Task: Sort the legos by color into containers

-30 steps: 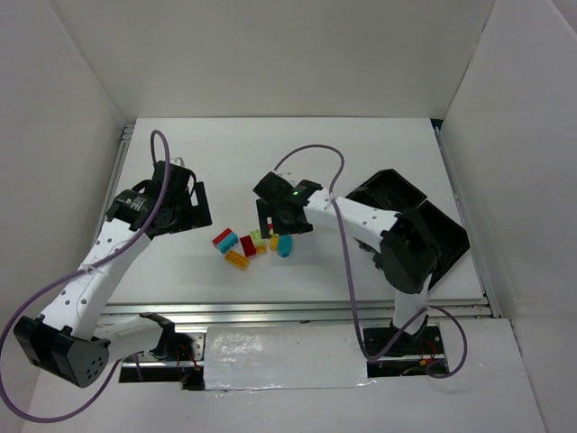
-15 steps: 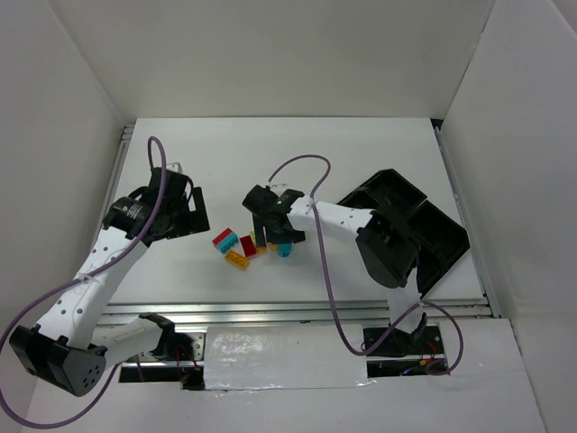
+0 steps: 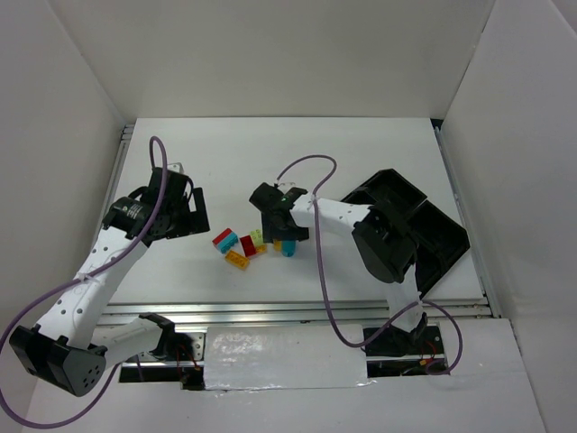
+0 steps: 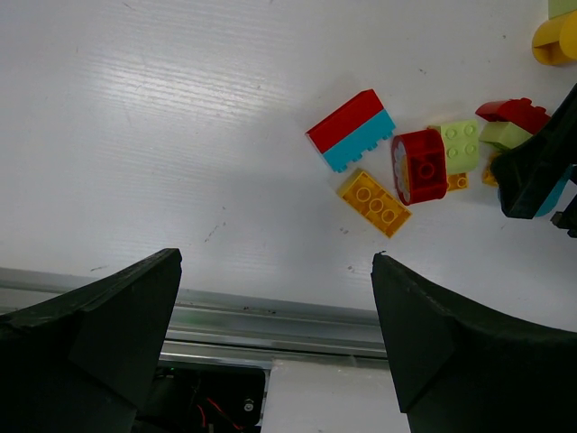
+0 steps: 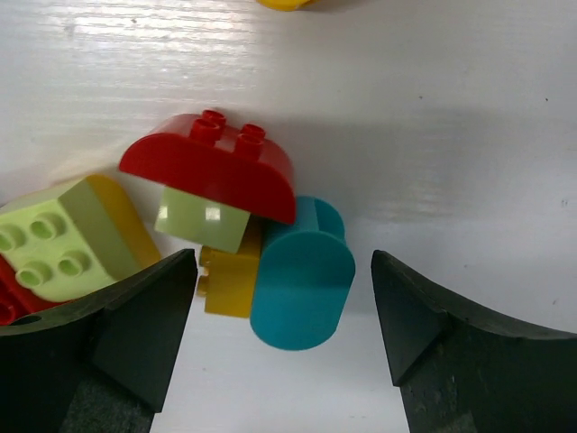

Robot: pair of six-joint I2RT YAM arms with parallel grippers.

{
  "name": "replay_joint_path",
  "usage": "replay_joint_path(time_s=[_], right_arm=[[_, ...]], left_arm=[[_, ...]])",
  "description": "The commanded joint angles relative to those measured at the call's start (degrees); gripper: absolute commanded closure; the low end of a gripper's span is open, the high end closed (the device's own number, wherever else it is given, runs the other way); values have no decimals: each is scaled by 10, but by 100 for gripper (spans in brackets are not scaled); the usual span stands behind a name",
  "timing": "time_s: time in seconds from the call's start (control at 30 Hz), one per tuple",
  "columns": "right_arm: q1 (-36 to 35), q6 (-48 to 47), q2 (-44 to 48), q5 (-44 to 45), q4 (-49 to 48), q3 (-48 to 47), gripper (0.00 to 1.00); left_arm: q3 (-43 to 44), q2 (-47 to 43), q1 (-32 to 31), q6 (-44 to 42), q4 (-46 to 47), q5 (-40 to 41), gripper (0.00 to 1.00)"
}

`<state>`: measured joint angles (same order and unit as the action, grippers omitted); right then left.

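Note:
The legos lie in a loose cluster point(image 3: 248, 245) at the table's middle. It holds a red-on-cyan brick point(image 4: 352, 132), an orange flat brick point(image 4: 373, 201), a red rounded brick point(image 4: 419, 165) and a lime brick point(image 4: 462, 144). My right gripper point(image 3: 281, 233) is open and low over the cluster's right end. In the right wrist view the right gripper point(image 5: 284, 260) has one finger on each side of a cyan rounded brick point(image 5: 302, 281), not touching it. Beside that brick are a red arched brick point(image 5: 212, 167), a lime block point(image 5: 203, 221) and a yellow brick point(image 5: 230, 281). My left gripper point(image 3: 191, 212) is open and empty, left of the cluster.
The black tray point(image 3: 424, 225) stands tilted at the right, partly hidden behind my right arm; I cannot see inside its compartments. A yellow piece point(image 4: 557, 41) lies behind the cluster. The metal rail point(image 4: 270, 316) runs along the table's near edge.
My right gripper has shifted down onto the cluster's right end, around the cyan brick. My left gripper has barely moved. The bricks have barely moved.

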<state>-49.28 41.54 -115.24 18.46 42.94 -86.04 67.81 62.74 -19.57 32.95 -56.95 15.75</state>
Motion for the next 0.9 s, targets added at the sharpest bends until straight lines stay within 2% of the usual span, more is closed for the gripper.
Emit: replay_joint_path(time_s=[0.0,0.13,0.23,0.27,0.4,0.67,0.87], right_arm=[[1,10,-10,0,-27,10,17],[1,12,-6,-21,-48,29,30],[1,12,3,-20,-53,41,46],[1,9,7,-18,-55,46,57],[1,-15,53,-28,-81,79,73],[-35,-145,242,-112,-188,161,76],[-77,-225,326,-151,-214,171,77]], left_arm=[[2,-9,2,-14,6,0,1],[1,-7,2,-16,8,-4,1],[4,-4,2,-17,5,-3,1],[5,-5,2,-18,5,-3,1],[5,-3,2,-17,11,-15,1],[19,16,2,18,53,-146,0],[14,44,1,83,113,-317,1]])
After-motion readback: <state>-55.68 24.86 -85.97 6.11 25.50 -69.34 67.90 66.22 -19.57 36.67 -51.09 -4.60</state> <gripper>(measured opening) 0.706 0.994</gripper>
